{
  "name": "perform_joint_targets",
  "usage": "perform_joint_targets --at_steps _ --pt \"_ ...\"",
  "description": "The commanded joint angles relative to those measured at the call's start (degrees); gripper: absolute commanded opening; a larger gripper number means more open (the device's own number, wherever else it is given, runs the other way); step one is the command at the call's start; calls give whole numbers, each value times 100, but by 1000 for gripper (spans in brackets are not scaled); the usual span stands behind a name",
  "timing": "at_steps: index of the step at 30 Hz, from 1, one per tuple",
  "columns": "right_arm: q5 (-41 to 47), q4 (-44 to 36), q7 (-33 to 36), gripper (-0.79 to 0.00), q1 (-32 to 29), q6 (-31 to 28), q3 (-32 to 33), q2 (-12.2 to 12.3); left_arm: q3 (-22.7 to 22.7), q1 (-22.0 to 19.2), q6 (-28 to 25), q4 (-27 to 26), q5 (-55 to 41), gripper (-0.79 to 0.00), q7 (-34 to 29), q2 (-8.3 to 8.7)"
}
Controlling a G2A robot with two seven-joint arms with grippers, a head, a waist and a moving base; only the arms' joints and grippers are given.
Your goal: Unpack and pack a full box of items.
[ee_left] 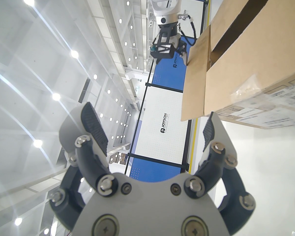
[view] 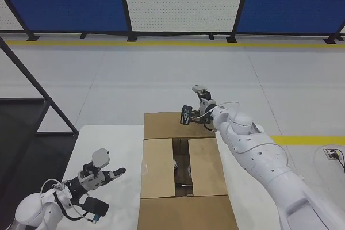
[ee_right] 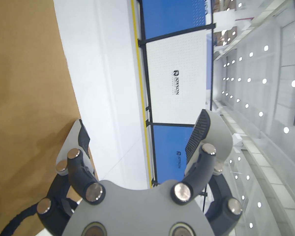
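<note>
A brown cardboard box (view: 184,172) stands on the white table (view: 112,144). Its far flap (view: 169,125) and near flap lie spread out, and the two side flaps are folded in with a gap between them. Dark items (view: 181,170) show through that gap. My right gripper (view: 194,103) hovers open at the far flap's right corner; in the right wrist view one finger (ee_right: 82,133) lies against the flap (ee_right: 27,74), with nothing between the jaws. My left gripper (view: 108,165) is open and empty over the table left of the box (ee_left: 236,62).
A black metal rack (view: 23,115) stands left of the table. Blue and white partition panels (view: 184,14) close off the floor behind. A power socket (view: 332,153) lies on the floor at the right. Bare tabletop lies to the left of the box.
</note>
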Motion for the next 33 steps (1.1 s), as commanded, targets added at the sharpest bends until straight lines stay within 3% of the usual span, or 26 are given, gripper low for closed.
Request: perform_joint_targets --at_steps 1,15,26,33 --pt "-168 -273 -604 0 -108 96 122 165 0 0 0 0 0 0 0 0" --pt "-1802 -2716 -3174 0 -966 -452 1035 1205 -122 153 -29 -135 133 0 -20 33" --pt "-1815 -2755 -3185 0 -998 -434 1014 1204 -346 140 7 -162 238 0 -121 73" --pt "-2662 -3223 -3612 0 -1315 -225 733 1284 -311 190 5 -238 255 0 -227 68"
